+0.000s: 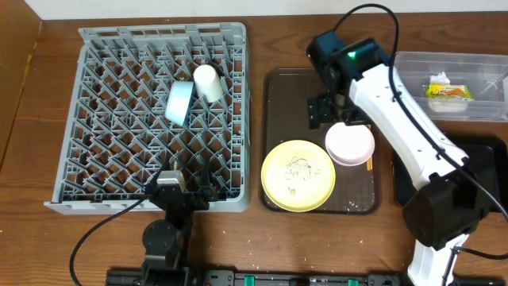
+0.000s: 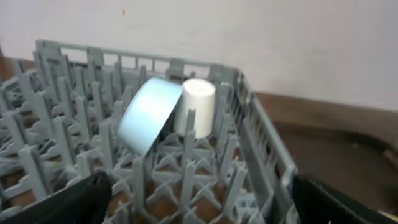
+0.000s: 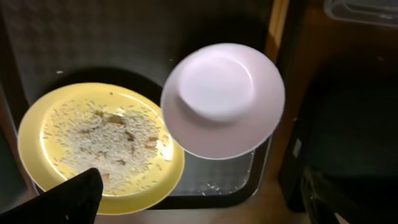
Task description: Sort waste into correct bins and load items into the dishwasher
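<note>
The grey dish rack holds a white cup and a light blue bowl on its edge; both show in the left wrist view, cup and bowl. My left gripper is open and empty over the rack's front edge. A yellow plate with rice grains and a pale pink bowl lie on the brown tray. My right gripper is open and empty above them. A wooden chopstick runs under the pink bowl, beside the plate.
The dark brown tray sits right of the rack. A clear tub at the back right holds the yellow-green wrapper. A black tray lies at the right, partly under my right arm. Loose rice grains lie on the brown tray.
</note>
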`<action>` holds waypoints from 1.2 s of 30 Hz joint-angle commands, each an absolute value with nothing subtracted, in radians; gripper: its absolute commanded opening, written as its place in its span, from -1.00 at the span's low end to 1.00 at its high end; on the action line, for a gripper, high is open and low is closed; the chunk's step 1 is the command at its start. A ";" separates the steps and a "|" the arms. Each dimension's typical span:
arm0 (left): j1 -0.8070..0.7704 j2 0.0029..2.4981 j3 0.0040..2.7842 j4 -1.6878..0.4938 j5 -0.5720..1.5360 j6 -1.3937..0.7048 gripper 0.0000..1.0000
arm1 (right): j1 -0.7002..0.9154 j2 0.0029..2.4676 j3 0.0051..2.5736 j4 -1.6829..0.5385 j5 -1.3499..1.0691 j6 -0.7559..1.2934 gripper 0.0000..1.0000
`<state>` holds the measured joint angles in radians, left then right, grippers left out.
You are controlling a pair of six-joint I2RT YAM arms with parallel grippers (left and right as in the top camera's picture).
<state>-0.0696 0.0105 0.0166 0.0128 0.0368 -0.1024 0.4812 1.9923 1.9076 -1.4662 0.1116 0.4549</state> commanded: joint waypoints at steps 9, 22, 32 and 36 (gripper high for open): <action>-0.037 0.015 0.110 0.229 0.031 -0.264 0.88 | 0.471 1.961 1.911 -1.456 0.127 0.435 0.98; 0.255 0.295 0.537 -0.105 -0.191 0.001 0.88 | 0.471 1.962 1.911 -1.451 0.127 0.436 0.99; 0.511 0.564 0.743 -0.241 -0.291 0.060 0.88 | 0.471 1.962 1.911 -1.446 0.127 0.436 0.99; 0.521 0.593 0.742 -0.246 -0.509 0.059 0.88 | 0.471 1.962 1.911 -1.442 0.127 0.436 0.99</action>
<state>0.5114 0.5755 0.7189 -0.2413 -0.3233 0.0414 0.4747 1.9919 1.9076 -1.4452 0.1131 0.4461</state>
